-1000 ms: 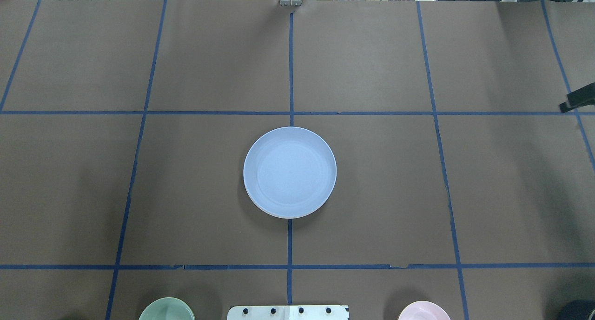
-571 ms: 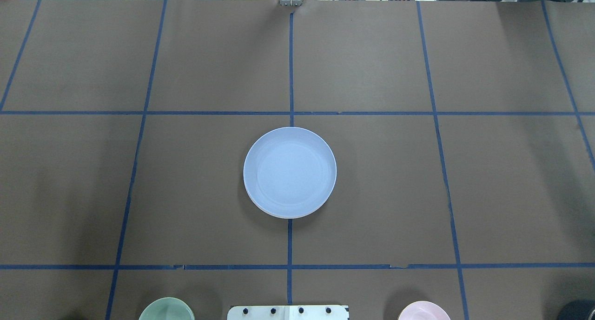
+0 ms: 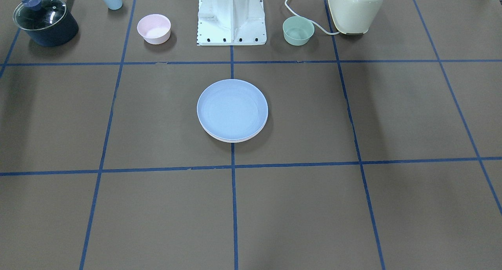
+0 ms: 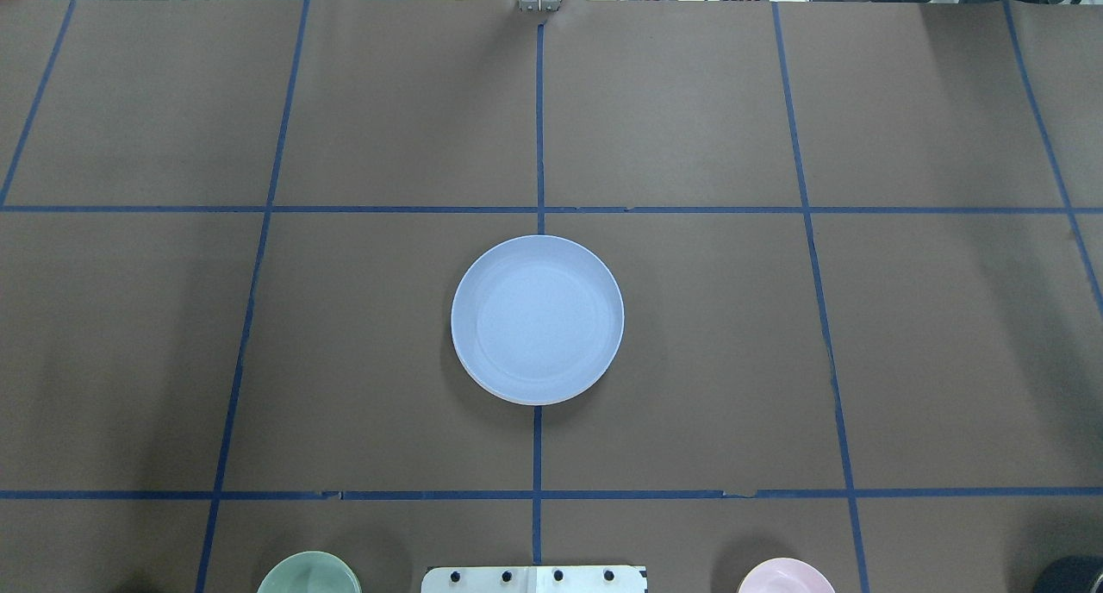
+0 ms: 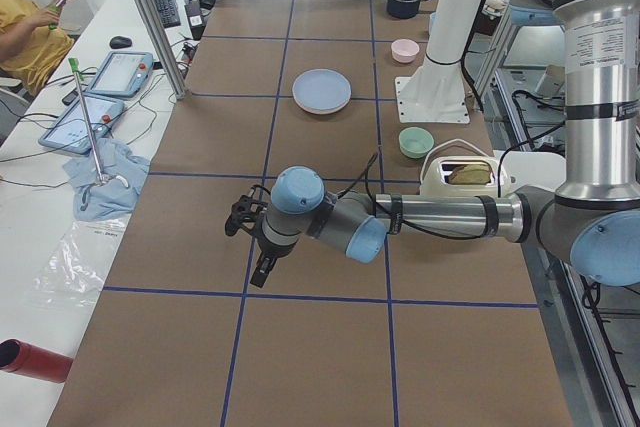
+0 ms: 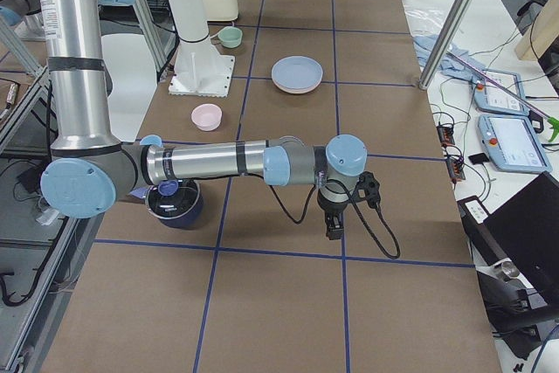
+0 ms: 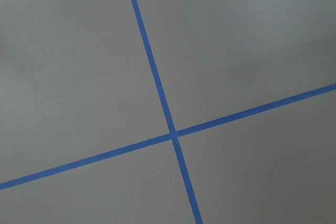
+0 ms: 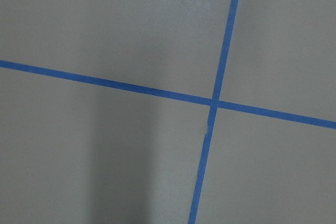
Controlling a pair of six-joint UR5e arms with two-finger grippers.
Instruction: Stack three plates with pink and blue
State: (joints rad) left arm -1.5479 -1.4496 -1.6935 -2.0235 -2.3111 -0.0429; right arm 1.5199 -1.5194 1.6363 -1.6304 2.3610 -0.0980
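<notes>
currently the plates [image 3: 232,110] are sitting stacked at the tabletop [image 3: 157,207] centre, blue uppermost, paler rims showing beneath. left arm's fingers [image 5: 262,269] and right arm's fingers [image 6: 334,226] are hovering well apart from the stack; released or clenched, cannot tell.

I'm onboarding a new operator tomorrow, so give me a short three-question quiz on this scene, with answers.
1. True or false: the blue plate lies on top of other plates.
2. What stands next to the mint-green bowl? A) kettle B) toaster C) blender
3. Fill in: the lidded pot is dark ____.
Key: 1 true; 2 B; 3 blue.
</notes>
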